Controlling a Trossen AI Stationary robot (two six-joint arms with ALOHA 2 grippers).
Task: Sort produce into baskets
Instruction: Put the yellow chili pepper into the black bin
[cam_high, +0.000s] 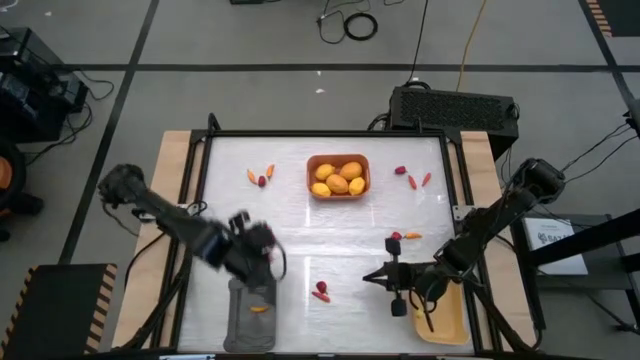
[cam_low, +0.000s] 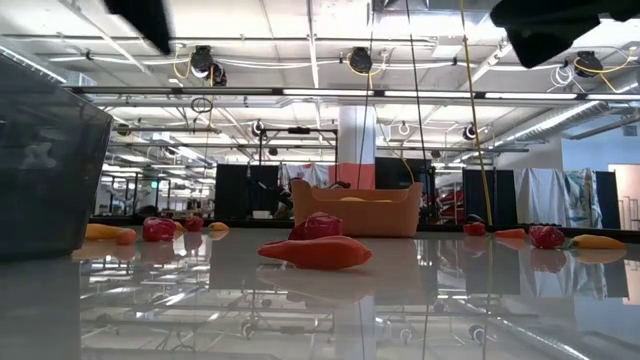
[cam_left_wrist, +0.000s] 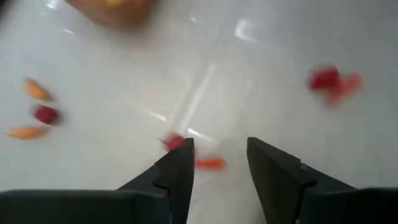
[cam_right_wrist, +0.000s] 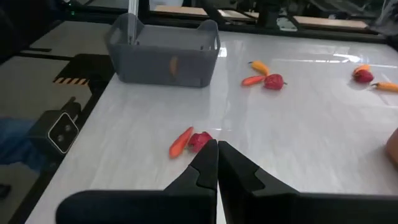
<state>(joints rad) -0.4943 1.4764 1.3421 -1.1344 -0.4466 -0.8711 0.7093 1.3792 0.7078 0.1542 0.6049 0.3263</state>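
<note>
1. Your left pincer (cam_high: 262, 268) hung just beyond the dark grey basket (cam_high: 250, 318) at the near left edge of the tabletop (cam_high: 300, 235), its fingers (cam_left_wrist: 177, 174) standing apart with nothing between them.
2. One orange carrot-like stick (cam_high: 258, 308) lay inside that grey basket; you could also see it through the basket wall in the right wrist view.
3. Your right pincer (cam_high: 372, 277) sat well above the near right part of the tabletop, pointing toward the middle, with its fingers (cam_right_wrist: 205, 163) pressed together and holding nothing.
4. The pale yellow basket (cam_high: 445, 322) lay at the near right edge, partly under your right arm; I could not tell what it held.
5. The orange-brown basket (cam_high: 338, 177) stood at the far middle with five yellow-orange lemon-like fruits (cam_high: 340, 180) in it.
6. Loose produce was scattered in five small groups on the bare tabletop: a red berry and stick (cam_high: 321, 292) near the front middle, just ahead of your right pincer; a berry with an orange piece (cam_high: 402, 237) right of centre; two orange sticks and a berry (cam_high: 260, 176) left of the orange-brown basket; a berry and two sticks (cam_high: 413, 178) right of it; a berry with an orange and a red piece just beyond the grey basket, under your left arm.
</note>
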